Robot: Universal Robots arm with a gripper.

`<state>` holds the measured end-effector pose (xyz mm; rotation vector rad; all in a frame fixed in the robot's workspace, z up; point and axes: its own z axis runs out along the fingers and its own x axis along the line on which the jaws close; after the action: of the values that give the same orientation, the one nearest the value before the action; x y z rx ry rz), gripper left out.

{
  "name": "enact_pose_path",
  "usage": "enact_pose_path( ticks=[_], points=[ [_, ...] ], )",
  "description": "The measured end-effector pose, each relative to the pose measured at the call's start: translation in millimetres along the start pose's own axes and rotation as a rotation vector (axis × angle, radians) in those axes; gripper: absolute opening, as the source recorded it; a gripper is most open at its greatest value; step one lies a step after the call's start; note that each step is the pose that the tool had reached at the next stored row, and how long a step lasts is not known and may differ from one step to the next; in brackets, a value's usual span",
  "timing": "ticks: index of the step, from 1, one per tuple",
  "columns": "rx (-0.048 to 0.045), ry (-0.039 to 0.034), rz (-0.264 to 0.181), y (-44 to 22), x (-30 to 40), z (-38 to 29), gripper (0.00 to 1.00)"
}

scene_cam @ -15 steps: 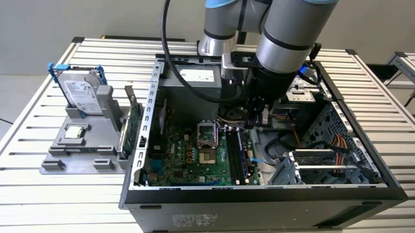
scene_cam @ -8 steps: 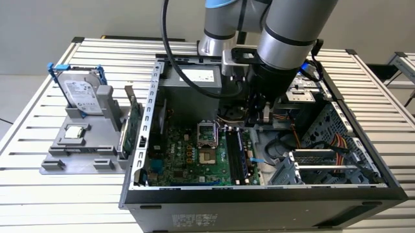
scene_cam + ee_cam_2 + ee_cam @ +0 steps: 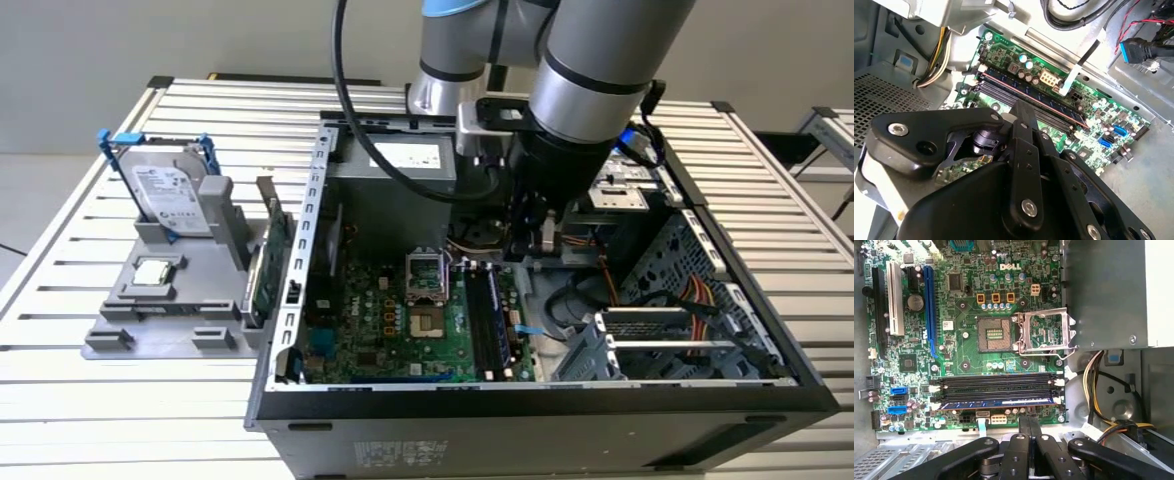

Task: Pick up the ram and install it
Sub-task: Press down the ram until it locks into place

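I see my gripper (image 3: 1028, 426) hanging inside the open computer case (image 3: 307, 240), its fingers pressed together and holding nothing. The ram (image 3: 996, 402) sits seated in a memory slot on the motherboard (image 3: 964, 330), just beyond the fingertips, at six o'clock from the empty processor socket (image 3: 994, 333) in the first wrist view. At nine o'clock from the case in the exterior view, a grey rack (image 3: 167, 300) holds a hard drive (image 3: 171, 195) upright.

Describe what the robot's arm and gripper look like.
The arm is made of thick silver-grey tubes with black joint bands and a blue cap, and a black cable loops beside it. The gripper is matte black, with jointed linkage bars held by silver screws.
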<state>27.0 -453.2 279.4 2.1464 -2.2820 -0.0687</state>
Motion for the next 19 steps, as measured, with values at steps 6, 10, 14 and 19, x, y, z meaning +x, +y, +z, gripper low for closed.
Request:
enact_pose_path(
  ticks=[6,10,14,19],
  points=[
    [-0.0189,-0.0017,0.0,-2.1,12.9,3.0,0.0],
    [-0.0247,-0.0014,0.001,-3.5,23.7,8.7,0.0],
    [-0.0248,-0.0012,0.001,-3.8,24.5,15.8,0.0],
    [-0.0248,-0.0012,0.0,-4.2,25.0,24.9,0.0]
  ],
)
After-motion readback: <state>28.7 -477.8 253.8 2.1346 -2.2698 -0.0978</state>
